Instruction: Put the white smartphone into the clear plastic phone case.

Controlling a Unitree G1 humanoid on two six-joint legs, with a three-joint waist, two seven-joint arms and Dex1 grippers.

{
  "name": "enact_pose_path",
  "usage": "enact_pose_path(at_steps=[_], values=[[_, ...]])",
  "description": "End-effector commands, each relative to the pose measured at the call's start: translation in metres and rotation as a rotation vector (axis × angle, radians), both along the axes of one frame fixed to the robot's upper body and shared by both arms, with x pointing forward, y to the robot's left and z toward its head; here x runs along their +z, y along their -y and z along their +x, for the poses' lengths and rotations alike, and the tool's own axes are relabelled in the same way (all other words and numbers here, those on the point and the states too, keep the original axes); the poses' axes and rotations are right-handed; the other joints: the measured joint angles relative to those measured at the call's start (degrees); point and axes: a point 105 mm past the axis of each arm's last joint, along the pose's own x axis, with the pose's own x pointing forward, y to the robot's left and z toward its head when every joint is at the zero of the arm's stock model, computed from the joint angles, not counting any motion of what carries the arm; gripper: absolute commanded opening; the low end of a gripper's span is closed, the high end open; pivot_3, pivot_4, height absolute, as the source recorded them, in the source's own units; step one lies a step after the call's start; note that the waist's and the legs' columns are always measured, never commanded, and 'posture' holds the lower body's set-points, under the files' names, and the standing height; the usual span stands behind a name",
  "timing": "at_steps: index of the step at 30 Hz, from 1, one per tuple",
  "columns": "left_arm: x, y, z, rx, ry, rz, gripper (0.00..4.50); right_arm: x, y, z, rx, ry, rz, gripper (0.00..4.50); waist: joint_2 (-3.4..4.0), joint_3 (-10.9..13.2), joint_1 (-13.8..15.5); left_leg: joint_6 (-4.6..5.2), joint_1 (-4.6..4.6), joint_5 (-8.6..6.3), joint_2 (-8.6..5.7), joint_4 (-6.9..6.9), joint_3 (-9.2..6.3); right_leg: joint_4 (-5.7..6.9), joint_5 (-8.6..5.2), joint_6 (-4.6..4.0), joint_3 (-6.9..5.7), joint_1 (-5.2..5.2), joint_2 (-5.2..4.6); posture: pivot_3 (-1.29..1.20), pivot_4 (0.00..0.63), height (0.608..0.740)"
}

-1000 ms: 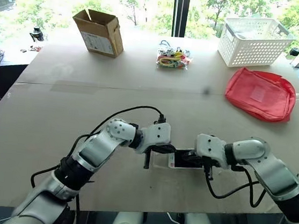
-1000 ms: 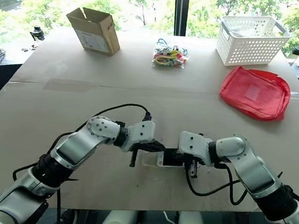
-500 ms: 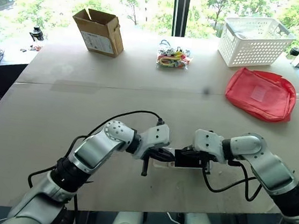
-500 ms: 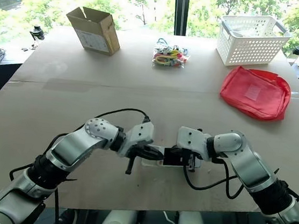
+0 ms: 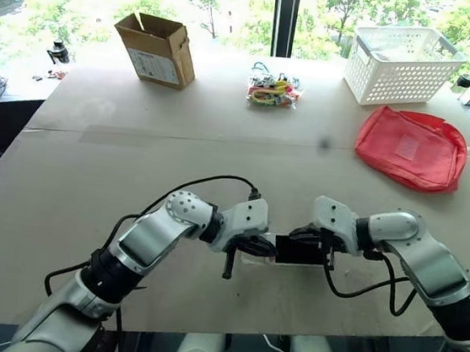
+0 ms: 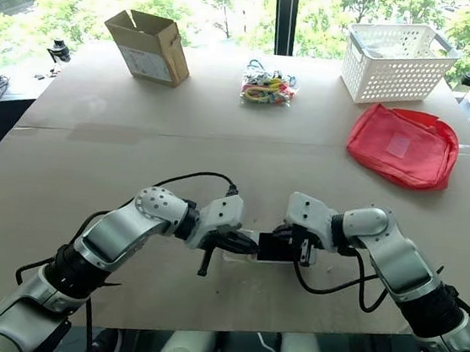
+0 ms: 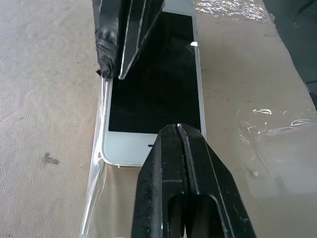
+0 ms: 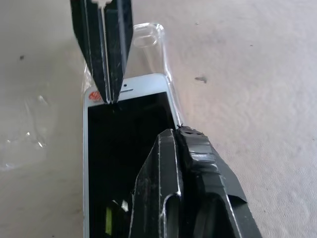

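The white smartphone (image 5: 299, 251) lies screen up on the table near its front edge, between my two hands. It rests partly in the clear plastic phone case (image 8: 148, 35), whose empty end with the camera cutout sticks out past the phone's end. My left gripper (image 7: 179, 129) is shut, its closed tips resting at the phone's white end. My right gripper (image 8: 173, 132) is also shut, its taped tip pressing on the screen near the phone's long edge. Neither gripper clasps the phone; the two tips point at each other across it.
A cardboard box (image 5: 156, 50) stands at the back left. A bundle of colourful items (image 5: 272, 91) lies at the back centre, a white basket (image 5: 405, 64) at the back right and a red pouch (image 5: 410, 147) in front of it. Crinkled clear film (image 7: 270, 124) lies beside the phone.
My right wrist has rolled and lifted slightly, and its tip has shifted along the phone. The left gripper has stayed at the phone's end.
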Motion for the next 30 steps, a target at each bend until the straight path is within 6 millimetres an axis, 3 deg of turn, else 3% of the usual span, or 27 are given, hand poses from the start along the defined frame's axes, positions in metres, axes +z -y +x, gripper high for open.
enact_pose_path(at_steps=[1,9,11,18,24,30], values=[[-0.036,-0.020,0.001,0.049,-0.045,0.154,0.00,0.035,0.008,-0.006,-0.019,0.017,0.086,0.03,0.00,0.00,-0.01,0.00,0.01,0.00,0.00,-0.01,-0.02,0.00,0.07,-0.11,0.00,0.01,0.00,0.00,0.150,0.740],[-0.044,-0.025,0.003,0.042,-0.022,0.182,0.00,0.012,0.070,-0.021,-0.139,-0.096,-0.103,0.03,0.03,-0.03,0.11,0.01,0.03,0.00,0.00,-0.02,0.05,-0.22,-0.05,0.08,-0.07,0.12,-0.03,0.00,0.150,0.740],[-0.043,-0.024,0.003,0.041,-0.019,0.177,0.00,0.008,0.076,-0.025,-0.144,-0.117,-0.129,0.03,0.03,-0.03,0.07,0.01,0.04,0.00,0.00,-0.02,0.07,-0.22,-0.05,0.09,-0.06,0.12,-0.04,0.00,0.150,0.740],[-0.027,-0.013,0.007,0.047,0.007,0.098,0.00,-0.003,0.069,-0.021,-0.142,-0.100,-0.143,0.03,0.02,-0.02,0.03,0.01,0.09,0.00,0.03,-0.02,0.09,-0.24,-0.08,0.14,-0.07,0.16,-0.02,0.00,0.150,0.740],[0.024,0.005,0.015,0.061,0.041,-0.101,0.00,-0.010,0.063,-0.019,-0.121,-0.092,-0.157,0.03,0.04,0.15,0.02,0.01,-0.15,0.00,0.02,-0.01,0.05,-0.31,-0.06,0.16,-0.10,0.01,-0.03,0.00,0.150,0.740],[0.049,-0.007,0.022,0.084,0.097,-0.094,0.00,-0.010,0.062,-0.017,-0.104,-0.079,-0.167,0.03,-0.01,0.34,-0.11,-0.02,-0.99,0.02,0.02,0.03,-0.01,-0.18,0.11,-0.11,-0.13,-0.84,0.00,0.00,0.150,0.740]])
